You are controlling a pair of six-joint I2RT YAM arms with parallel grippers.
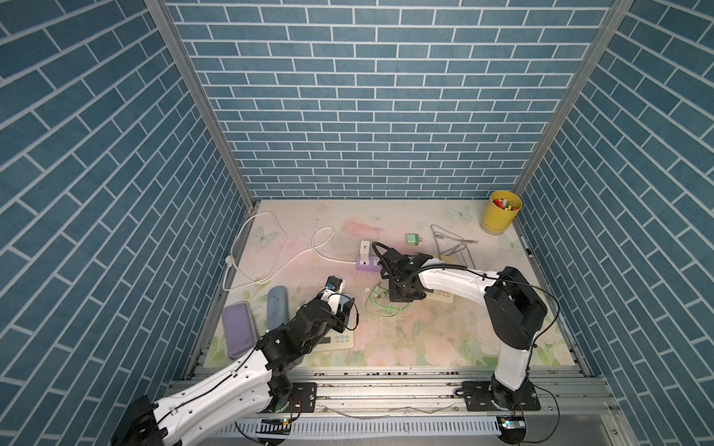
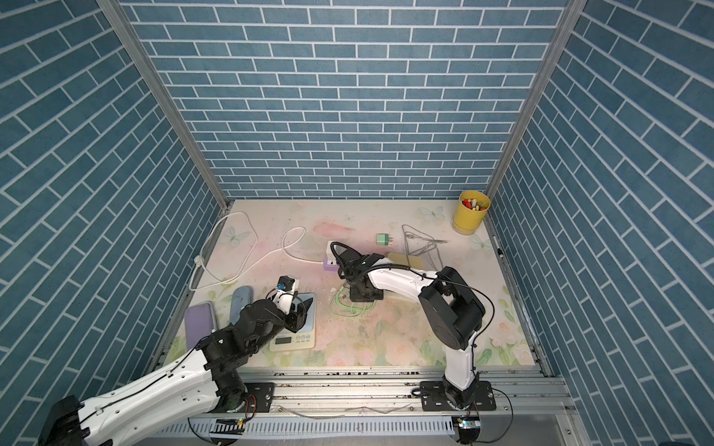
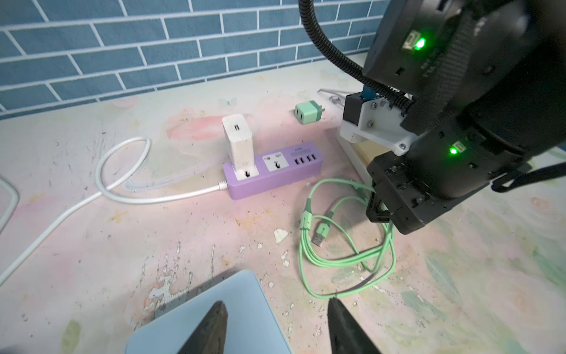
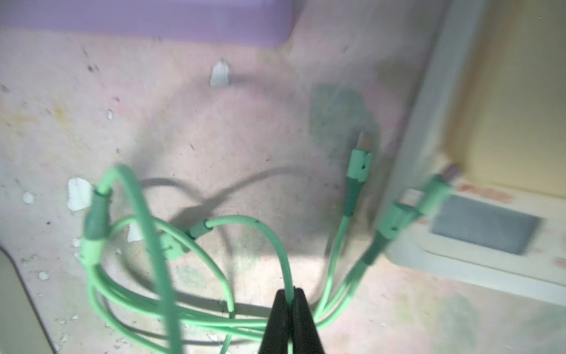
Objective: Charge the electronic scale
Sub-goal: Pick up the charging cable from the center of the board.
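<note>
Scale (image 3: 254,318), blue-topped: directly beneath the left gripper (image 3: 275,302), whose jaws stand apart and empty over its far end. Its long axis runs back along the arm, with the display end behind the wrist. Strip (image 3: 272,174), purple, with a white charger (image 3: 239,141) plugged upright in it: ahead of the left gripper, well apart. Cable (image 4: 245,218), green, loosely coiled on the table: ahead and to the right of the left gripper, under the right gripper (image 4: 289,294), which is pinched together on a single strand. That strand curves left from the tips to one plug, and the other plug ends lie beyond them, pointing away. Second scale (image 4: 484,228), cream: just beside the plugs, past the right gripper. Judgement: the right arm has the cable and the left arm is nearer the blue scale, so a plug would travel leftward from the right gripper. Not visible: a charging port on either scale, or which scale is meant. Plug types are blurred, and the right gripper's tips are hidden under its wrist in both top views.
</note>
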